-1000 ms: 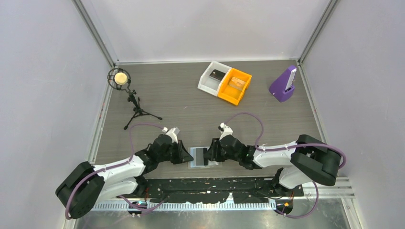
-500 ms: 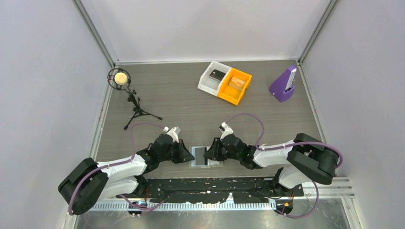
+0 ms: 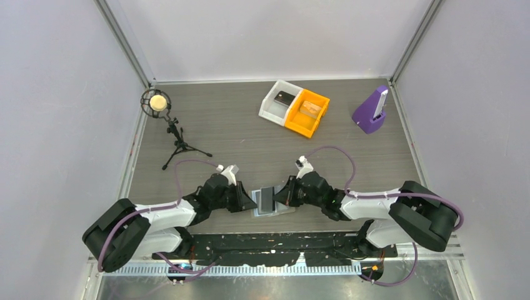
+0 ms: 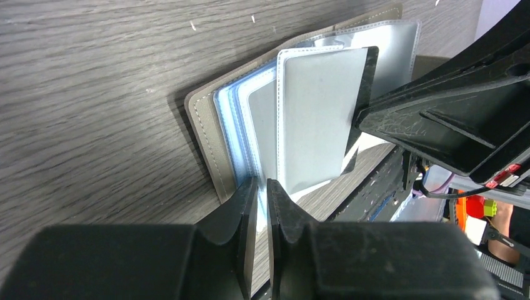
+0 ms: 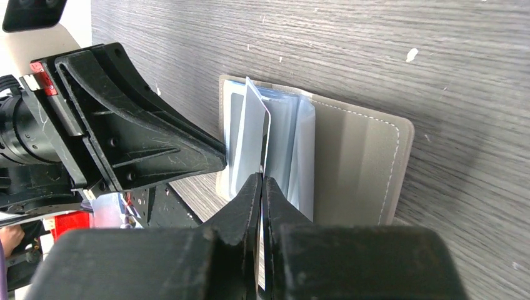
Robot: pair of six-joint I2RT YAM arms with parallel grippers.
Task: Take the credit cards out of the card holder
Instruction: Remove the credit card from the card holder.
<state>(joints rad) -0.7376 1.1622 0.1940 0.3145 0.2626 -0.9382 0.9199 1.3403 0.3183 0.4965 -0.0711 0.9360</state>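
The right jaws, open a second ago, now clench a pale card standing up from the open card holder, which lies on the surface between both arms. The left jaws grip its edge, so pulling can probably begin.

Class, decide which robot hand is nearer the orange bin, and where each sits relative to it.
Right. The right hand, pinching a card, is on the robot's side of the orange bin, slightly left of it; the left hand, gripping the card holder, is farther left.
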